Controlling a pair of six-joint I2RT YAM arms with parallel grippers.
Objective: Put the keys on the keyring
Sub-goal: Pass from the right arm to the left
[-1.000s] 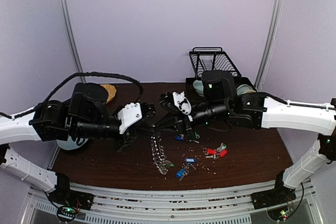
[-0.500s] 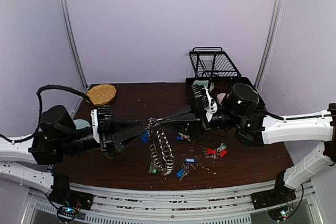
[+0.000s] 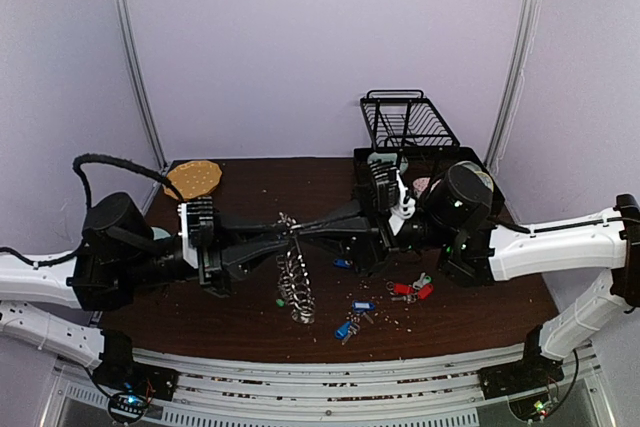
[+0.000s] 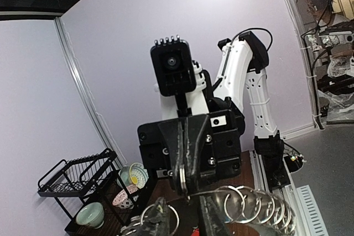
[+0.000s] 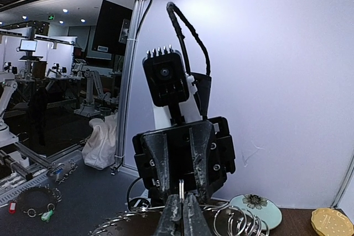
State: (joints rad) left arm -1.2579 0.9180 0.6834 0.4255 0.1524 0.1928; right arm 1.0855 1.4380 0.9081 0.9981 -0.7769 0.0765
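Dark wood table (image 3: 480,317) under lilac walls: my arms reach in level from both sides, tips meeting mid-frame. My right gripper (image 3: 303,231) is pinched tight on one ring of the keyring (image 3: 296,285), and my left gripper (image 3: 284,237) is open around the ring. The chain dangles below. I judge an uneven pull could tear it free. The keys (image 3: 410,289) lie lower right, unthreaded.

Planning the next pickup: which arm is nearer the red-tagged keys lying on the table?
Right. The right arm passes just behind the red-tagged keys, on their side of the table; the left arm reaches in from the opposite side, well clear of them.
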